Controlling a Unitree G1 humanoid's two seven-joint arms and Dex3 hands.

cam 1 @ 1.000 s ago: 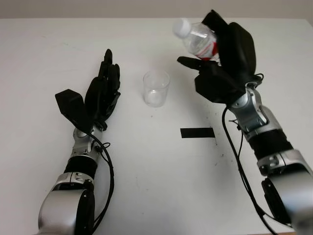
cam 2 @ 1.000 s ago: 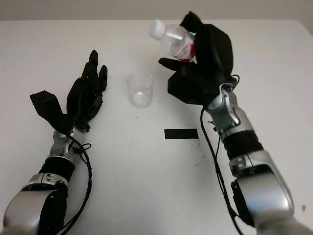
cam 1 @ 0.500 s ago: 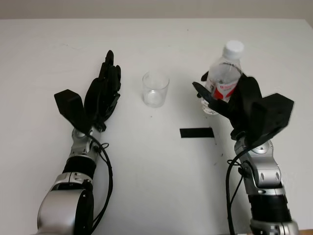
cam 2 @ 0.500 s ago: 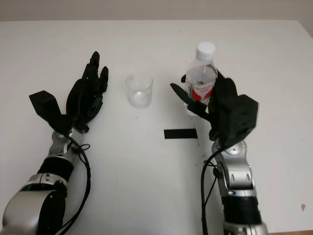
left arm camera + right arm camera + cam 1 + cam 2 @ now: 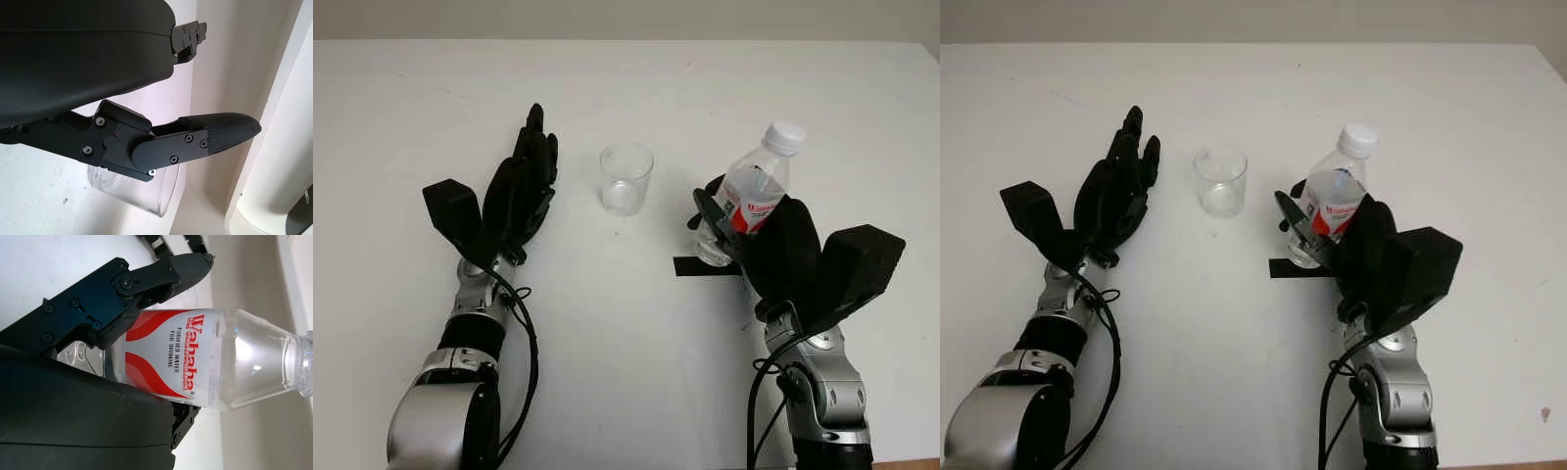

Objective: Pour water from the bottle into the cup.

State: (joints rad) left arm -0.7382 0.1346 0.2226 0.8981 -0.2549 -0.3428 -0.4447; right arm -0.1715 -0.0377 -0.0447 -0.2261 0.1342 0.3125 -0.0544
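A clear plastic water bottle (image 5: 750,194) with a white cap and a red-and-white label is held in my right hand (image 5: 756,235), tilted slightly right, its base over a black tape mark at the table's middle right. The label shows close up on the bottle (image 5: 186,378) in the right wrist view, with fingers (image 5: 122,293) wrapped round it. A clear cup (image 5: 626,177) stands upright on the white table (image 5: 626,333), left of the bottle and apart from it. My left hand (image 5: 524,186) is open, just left of the cup (image 5: 142,193).
A black tape strip (image 5: 690,266) lies on the table under the bottle. The table's far edge (image 5: 626,39) meets a pale wall.
My right hand has swung the bottle from a raised, leftward tilt near the cup back to nearly upright, then drawn it lower and nearer over the tape mark. The left hand stays put.
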